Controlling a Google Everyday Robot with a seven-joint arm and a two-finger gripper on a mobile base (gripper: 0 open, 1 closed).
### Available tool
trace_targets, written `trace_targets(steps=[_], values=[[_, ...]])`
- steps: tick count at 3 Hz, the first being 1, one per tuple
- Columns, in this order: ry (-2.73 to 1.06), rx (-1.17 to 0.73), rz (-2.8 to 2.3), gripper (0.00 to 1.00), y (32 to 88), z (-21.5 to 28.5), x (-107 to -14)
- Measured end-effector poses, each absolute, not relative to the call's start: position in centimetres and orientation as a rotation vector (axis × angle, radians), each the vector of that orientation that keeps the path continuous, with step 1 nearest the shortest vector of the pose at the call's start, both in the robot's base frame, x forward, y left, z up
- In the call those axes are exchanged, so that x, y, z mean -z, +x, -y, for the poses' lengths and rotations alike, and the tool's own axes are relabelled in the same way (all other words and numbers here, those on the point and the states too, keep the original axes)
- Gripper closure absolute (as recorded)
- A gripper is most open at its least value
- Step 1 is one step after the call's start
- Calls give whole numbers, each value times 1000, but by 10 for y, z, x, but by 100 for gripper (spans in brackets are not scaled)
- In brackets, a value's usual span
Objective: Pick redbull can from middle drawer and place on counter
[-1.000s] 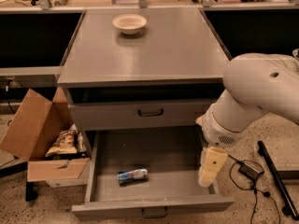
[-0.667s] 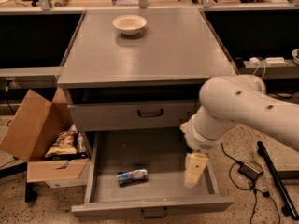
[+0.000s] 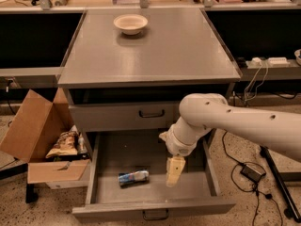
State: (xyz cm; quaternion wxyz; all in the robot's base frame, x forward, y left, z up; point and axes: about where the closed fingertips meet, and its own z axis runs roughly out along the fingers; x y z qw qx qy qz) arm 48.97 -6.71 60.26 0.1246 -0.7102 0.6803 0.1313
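Our gripper [image 3: 175, 172], state we cannot tell, hangs lower centre; the redbull can [image 3: 133, 177] lies just left, long axis left-right.

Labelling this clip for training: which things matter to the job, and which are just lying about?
Job: can, lying in the open drawer; counter; tool, hanging in the drawer beside the can, not touching it.
Lying about: bowl on the counter; box; snack bag; cables.
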Motion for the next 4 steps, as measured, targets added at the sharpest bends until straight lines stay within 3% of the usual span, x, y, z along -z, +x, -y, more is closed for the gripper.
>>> trace_targets(steps=[1, 4], values=[[-2070, -383, -1983, 0, 490, 67, -603], [-1881, -478, -2009, 0, 533, 17, -481]])
